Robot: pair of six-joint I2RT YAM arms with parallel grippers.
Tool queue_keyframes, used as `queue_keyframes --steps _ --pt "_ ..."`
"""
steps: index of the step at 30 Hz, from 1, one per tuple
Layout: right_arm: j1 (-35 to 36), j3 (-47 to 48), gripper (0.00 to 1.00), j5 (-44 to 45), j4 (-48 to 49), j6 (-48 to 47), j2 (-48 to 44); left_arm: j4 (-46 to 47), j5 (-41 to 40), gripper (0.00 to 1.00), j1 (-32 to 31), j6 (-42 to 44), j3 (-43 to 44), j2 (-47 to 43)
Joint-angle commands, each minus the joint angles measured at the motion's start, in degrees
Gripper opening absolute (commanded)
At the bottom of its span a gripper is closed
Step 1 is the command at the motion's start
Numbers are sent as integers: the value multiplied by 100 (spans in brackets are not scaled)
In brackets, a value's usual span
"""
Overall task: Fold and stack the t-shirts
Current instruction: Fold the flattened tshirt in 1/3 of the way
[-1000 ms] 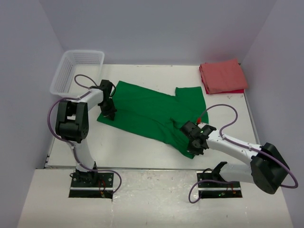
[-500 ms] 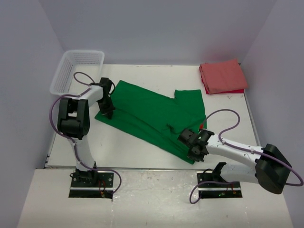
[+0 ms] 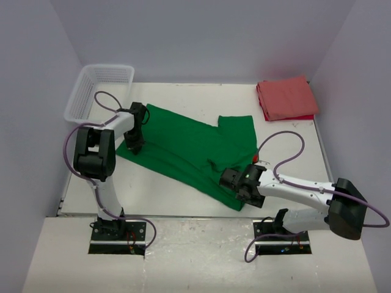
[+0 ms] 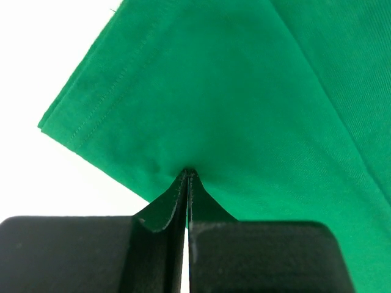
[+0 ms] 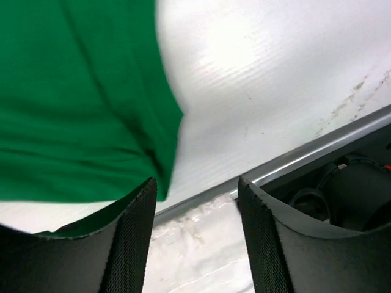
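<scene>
A bright green t-shirt lies spread flat and slanted across the middle of the table. My left gripper is shut on the shirt's left edge; in the left wrist view its jaws pinch a small peak of green cloth. My right gripper hangs over the shirt's near right corner by the table's front edge. It is open, with only bare table between its fingers, and the green cloth lies just beside the left finger. A folded salmon-red t-shirt rests at the back right.
A white mesh basket stands at the back left corner. The table's metal front edge runs close under the right gripper. Purple-grey walls close in the table on three sides.
The right gripper opened, let the shirt's near corner go and rose a little. The left gripper kept its hold and shifted slightly left.
</scene>
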Motion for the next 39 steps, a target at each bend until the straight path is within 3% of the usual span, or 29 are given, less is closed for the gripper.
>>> queue_keyframes --steps 1,3,6,9,12,14,16,18,20,22,30,34,39 --pt "133 748 58 668 -779 126 -169 -127 -620 0 -329 -28 -139 -330" --pt "142 1161 65 783 -972 -59 -117 -145 -725 0 -584 -28 -139 -629" --pt "90 1407 72 853 -430 -884 -134 -180 -752 0 -839 7 -25 -937" --pt "-443 1566 69 766 386 -1894 -12 -40 -603 2 -972 121 63 -1174" --pt "-1007 1706 56 450 1221 -2914 234 224 -208 5 -1042 322 80 -1385" --pt "-1280 1864 41 397 1591 -3387 445 539 360 6 -1077 472 37 -1526" --pt "-1500 2031 41 361 1760 -3679 717 829 1089 6 -1103 577 -16 -1579" --pt "-1659 2094 52 125 1953 -4004 902 1128 1854 8 -1112 657 -95 -1544" --pt "-1887 2129 61 -130 2146 -4171 1078 1410 2784 11 -1139 675 -121 -1351" --pt "-2037 2103 66 -376 2287 -4278 1263 1638 3036 14 -1331 675 -122 -1237" --pt "-2441 1883 61 -930 2824 -4515 1799 1955 3476 19 -1798 534 265 -508" --pt "-2529 1795 50 -1133 3026 -4472 2115 2000 3687 19 -1938 543 519 -279" --pt "-2521 1558 47 -1221 3219 -4384 2063 1991 4029 19 -2123 534 739 -94"
